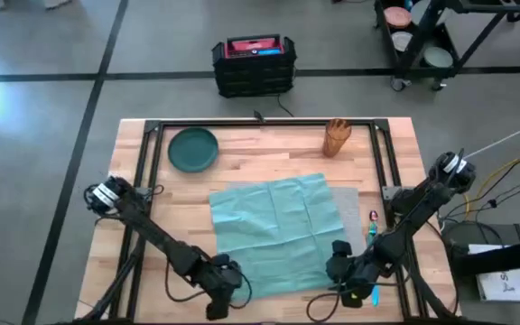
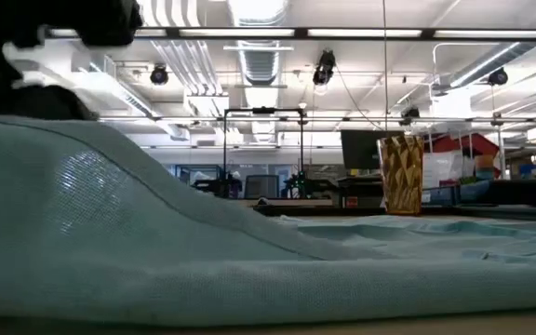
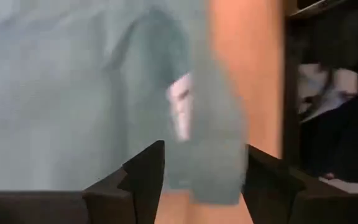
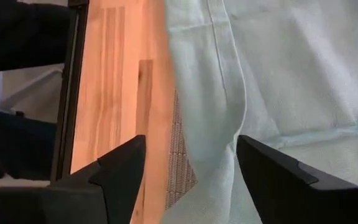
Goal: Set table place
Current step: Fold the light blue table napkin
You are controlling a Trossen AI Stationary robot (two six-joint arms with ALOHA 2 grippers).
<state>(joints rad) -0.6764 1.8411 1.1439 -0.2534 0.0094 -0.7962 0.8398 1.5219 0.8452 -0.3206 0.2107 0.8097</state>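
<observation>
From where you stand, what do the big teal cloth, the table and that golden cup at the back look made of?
The teal cloth looks like soft woven fabric: it creases and shows a fine weave. The table appears to be light wooden planks with visible grain, in a black metal frame. The golden cup has a faceted surface; its material is unclear.

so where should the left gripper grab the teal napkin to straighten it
At its near-left corner, coming in from the table's front edge. The teal napkin lies spread over the grey placemat, and that corner lies loose on the wood right between the open fingers of the left gripper, so a low pinch on the hem looks easiest.
</observation>
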